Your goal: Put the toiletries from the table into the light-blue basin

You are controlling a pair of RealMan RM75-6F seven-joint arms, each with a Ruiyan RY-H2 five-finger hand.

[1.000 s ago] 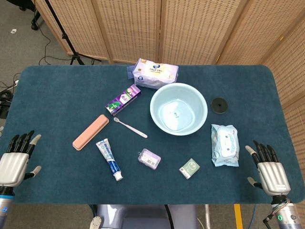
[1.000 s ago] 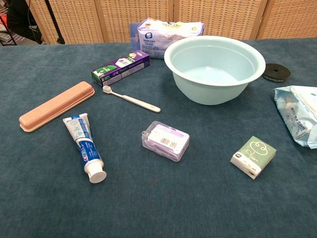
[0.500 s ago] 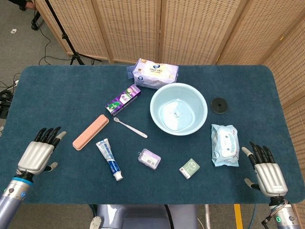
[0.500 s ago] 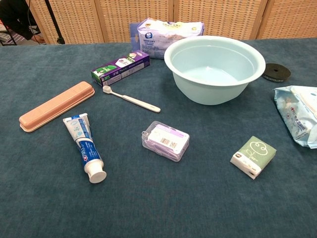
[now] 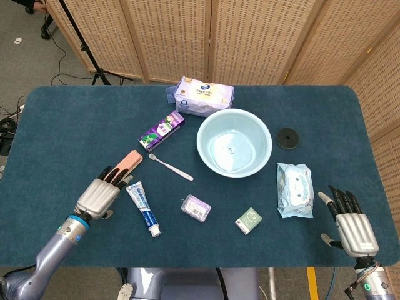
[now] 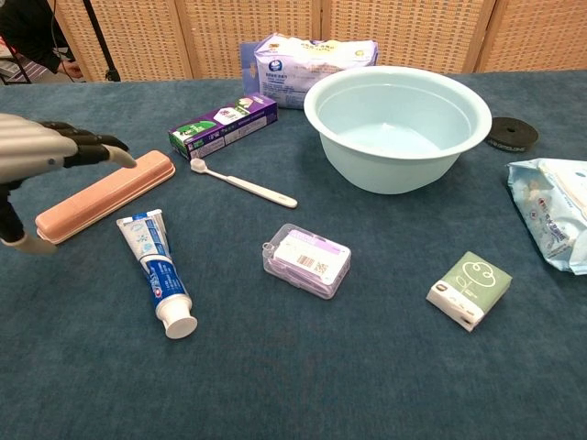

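Observation:
The empty light-blue basin point(image 5: 234, 150) point(image 6: 396, 128) stands right of centre. Left of it lie a purple toothpaste box point(image 5: 162, 130) point(image 6: 223, 126), a white toothbrush point(image 5: 170, 167) point(image 6: 243, 183), a pink toothbrush case point(image 5: 128, 162) point(image 6: 110, 194) and a blue toothpaste tube point(image 5: 143, 208) point(image 6: 158, 272). A clear floss box point(image 5: 195, 207) point(image 6: 306, 260) and a small green pack point(image 5: 249, 220) point(image 6: 469, 289) lie nearer the front. My left hand point(image 5: 100, 192) point(image 6: 41, 151) is open, fingers stretched over the case's near end, holding nothing. My right hand point(image 5: 349, 222) is open at the front right, below the wet wipes point(image 5: 294, 189) point(image 6: 555, 211).
A tissue pack point(image 5: 204, 96) point(image 6: 307, 57) lies behind the basin. A black disc point(image 5: 287, 137) point(image 6: 511, 132) sits to the basin's right. Wicker screens stand behind the table, and a stand's legs show at the far left.
My left hand has travelled from the table's front left edge rightwards and forwards to the pink case. The right hand has barely shifted. No object has moved.

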